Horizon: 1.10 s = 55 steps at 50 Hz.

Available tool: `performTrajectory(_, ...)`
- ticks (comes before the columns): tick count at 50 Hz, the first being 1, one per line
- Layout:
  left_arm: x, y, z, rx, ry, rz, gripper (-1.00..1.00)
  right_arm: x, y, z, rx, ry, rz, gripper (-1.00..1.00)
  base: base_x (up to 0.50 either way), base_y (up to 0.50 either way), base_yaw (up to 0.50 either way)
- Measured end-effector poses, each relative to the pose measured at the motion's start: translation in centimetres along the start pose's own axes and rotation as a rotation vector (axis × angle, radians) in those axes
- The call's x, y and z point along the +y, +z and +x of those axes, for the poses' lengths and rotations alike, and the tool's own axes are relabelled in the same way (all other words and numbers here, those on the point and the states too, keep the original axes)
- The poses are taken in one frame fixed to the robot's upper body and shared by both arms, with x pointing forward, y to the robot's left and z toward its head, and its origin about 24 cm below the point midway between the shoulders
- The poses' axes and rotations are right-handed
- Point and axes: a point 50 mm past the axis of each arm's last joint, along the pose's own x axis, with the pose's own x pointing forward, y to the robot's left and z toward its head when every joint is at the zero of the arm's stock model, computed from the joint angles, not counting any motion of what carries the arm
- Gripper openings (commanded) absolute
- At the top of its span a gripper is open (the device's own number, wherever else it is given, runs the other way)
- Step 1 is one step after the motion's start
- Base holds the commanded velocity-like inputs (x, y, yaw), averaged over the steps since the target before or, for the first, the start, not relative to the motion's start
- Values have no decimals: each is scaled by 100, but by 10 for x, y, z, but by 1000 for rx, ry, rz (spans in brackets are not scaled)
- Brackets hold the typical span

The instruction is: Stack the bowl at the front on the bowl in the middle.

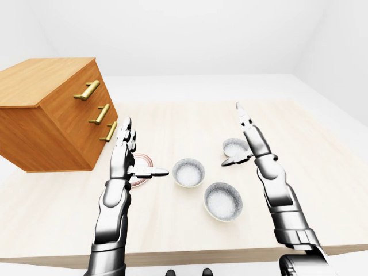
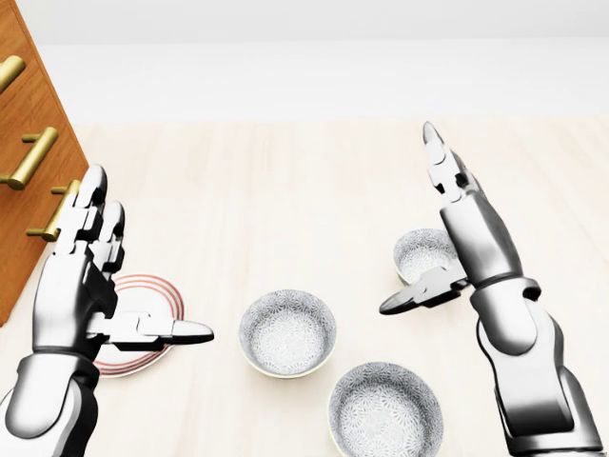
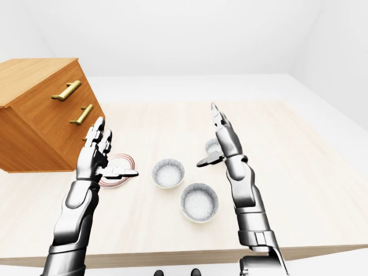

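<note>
Above the table [image 1: 172, 121], both hands [image 2: 86, 276] [image 2: 457, 219] spread wide (three bowls [image 2: 287, 333] untouched).

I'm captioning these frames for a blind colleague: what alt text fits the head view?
Two silver robot hands, left hand and right hand, hover open above a pale wooden table holding three patterned bowls: nearest bowl, middle bowl, far bowl. A red-rimmed plate lies under the left hand, beside a wooden drawer chest.
</note>
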Motion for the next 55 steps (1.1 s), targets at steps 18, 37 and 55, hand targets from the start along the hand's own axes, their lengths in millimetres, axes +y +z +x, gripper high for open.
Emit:
performTrajectory(18, 1, -6, -1, 24, 0, 1, 100, 12, -55, 30, 260, 161, -418, 100, 0, 0, 0)
performTrajectory(37, 1, -10, 0, 44, -3, 2, 100, 17, -86, 30, 349, 243, -767, 100, 0, 0, 0)
performTrajectory(55, 0, -15, 1, 63, -5, -1, 100, 29, -89, 27, 331, 302, -870, 100, 0, 0, 0)
